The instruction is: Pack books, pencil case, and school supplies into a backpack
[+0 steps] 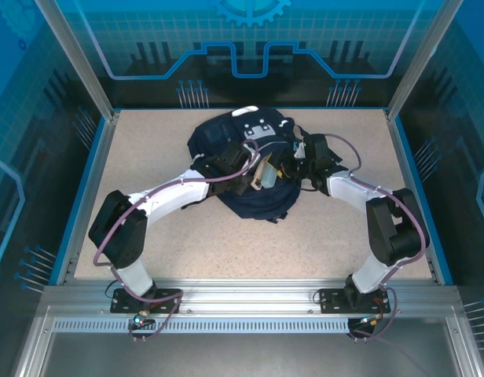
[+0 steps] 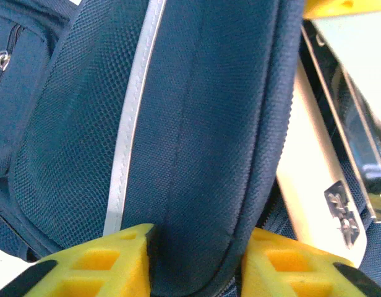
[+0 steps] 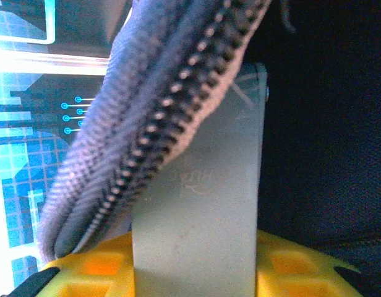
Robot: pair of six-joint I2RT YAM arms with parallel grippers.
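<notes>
Though slumped in a heap, the backpack point(image 1: 254, 200) lies at the middle of the table point(image 1: 187, 243), toward its far side. Left hand point(image 2: 193, 266) pinches a navy fold of it (white stripe point(image 2: 132, 124) alongside). Right hand point(image 3: 193, 266) clamps a flat grey strip point(image 3: 203, 204), the bag's zipper edge point(image 3: 159, 130) draped across it.

No legible text; white patch point(image 1: 262, 126) on backpack point(image 1: 207, 135) bears dark marks, too small; faint embossing on grey tab point(image 3: 196, 185) unreadable
</notes>
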